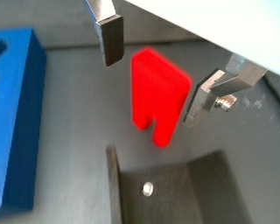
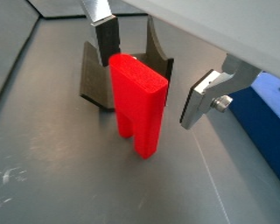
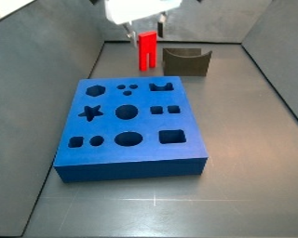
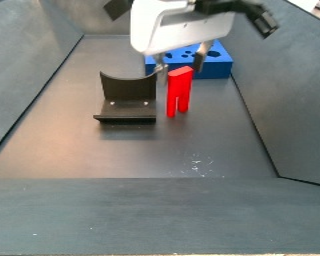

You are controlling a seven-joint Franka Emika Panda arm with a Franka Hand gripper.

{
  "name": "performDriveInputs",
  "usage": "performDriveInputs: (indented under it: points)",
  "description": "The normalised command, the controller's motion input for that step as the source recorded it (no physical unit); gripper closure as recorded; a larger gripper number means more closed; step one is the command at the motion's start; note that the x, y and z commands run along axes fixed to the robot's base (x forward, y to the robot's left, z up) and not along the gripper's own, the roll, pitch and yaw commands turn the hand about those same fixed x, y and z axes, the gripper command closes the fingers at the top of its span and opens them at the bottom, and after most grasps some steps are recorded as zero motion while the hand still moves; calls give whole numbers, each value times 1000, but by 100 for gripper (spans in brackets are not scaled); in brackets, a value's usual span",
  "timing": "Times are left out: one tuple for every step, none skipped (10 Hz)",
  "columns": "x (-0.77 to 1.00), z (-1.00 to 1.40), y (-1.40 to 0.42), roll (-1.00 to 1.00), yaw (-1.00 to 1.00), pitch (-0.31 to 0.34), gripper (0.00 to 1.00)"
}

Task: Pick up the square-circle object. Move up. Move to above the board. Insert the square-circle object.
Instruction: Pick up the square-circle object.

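In a side view the board (image 3: 129, 128) lies nearest on the grey floor, a thick blue slab with star, hexagon, round and square cut-outs. Beyond its far edge the square-circle object (image 3: 148, 51) stands upright on the floor on its two short prongs, just beside the dark fixture (image 3: 186, 60). The arm reaches down from above, its white wrist body right over the red block. In both wrist views the gripper (image 1: 154, 72) (image 2: 152, 72) straddles the block with its jaws spread wide: one silver finger (image 2: 104, 37) hangs on one side, the other finger (image 2: 205, 94) on the opposite side, and a clear gap shows between one pad and the red faces, so nothing is held. The block's top sits about level with the fingertips
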Motion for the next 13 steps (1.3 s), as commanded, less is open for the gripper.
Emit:
performDriveInputs:
  points:
    - [23, 0, 23, 0, 0, 0, 0]
    - [-49, -83, 186, -6, 60, -33, 0]
    - [-9, -169, 49, 0, 60, -67, 0]
    - [-129, -123, 54, -19, 0, -83, 0]
    - [-31, 0, 0, 0, 0, -20, 0]
    - [0, -146, 17, 0, 0, 4, 0]
    - [-34, -589, 80, 181, 0, 53, 0]
    - [0, -57, 0, 6, 0, 10, 0]
    - [0, 0, 0, 0, 0, 0, 100]
    - [0, 0, 0, 0, 0, 0, 100]
    - [0, 0, 0, 0, 0, 0, 100]
    - [0, 0, 0, 0, 0, 0, 100]
    - [0, 0, 0, 0, 0, 0, 100]
